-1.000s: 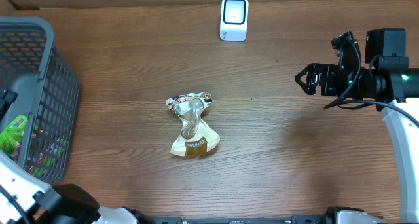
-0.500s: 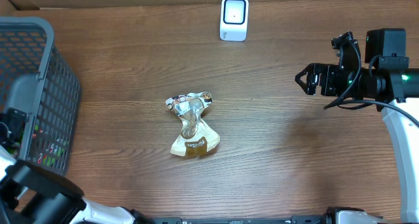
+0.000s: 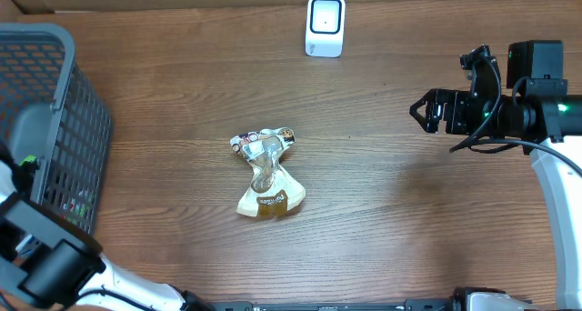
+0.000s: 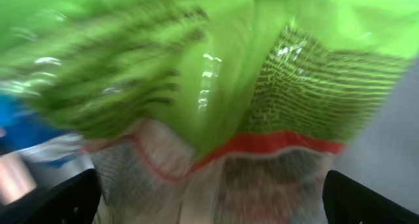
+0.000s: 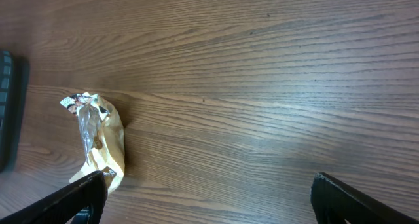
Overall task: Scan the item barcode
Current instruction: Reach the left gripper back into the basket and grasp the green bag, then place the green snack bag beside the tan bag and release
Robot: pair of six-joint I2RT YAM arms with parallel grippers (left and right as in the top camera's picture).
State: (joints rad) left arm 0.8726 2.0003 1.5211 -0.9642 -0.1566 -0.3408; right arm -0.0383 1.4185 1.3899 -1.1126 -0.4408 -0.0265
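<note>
A crumpled tan and clear plastic snack packet lies near the middle of the brown wood-grain table, well apart from both arms. A small white barcode scanner stands upright at the far edge of the table, well beyond the packet. At the left edge sits a grey plastic mesh basket, with the left arm reaching over it. The left pincer is spread wide, its dark tips at the two bottom corners of the wrist view. It hangs close over a blurred bright green packet with a red band inside the basket. Whether the tips touch that packet cannot be told. The right pincer hovers above the right side of the table, pointing toward the middle. Its jaws are fully apart and it grips nothing, with bare wood beneath it.
</note>
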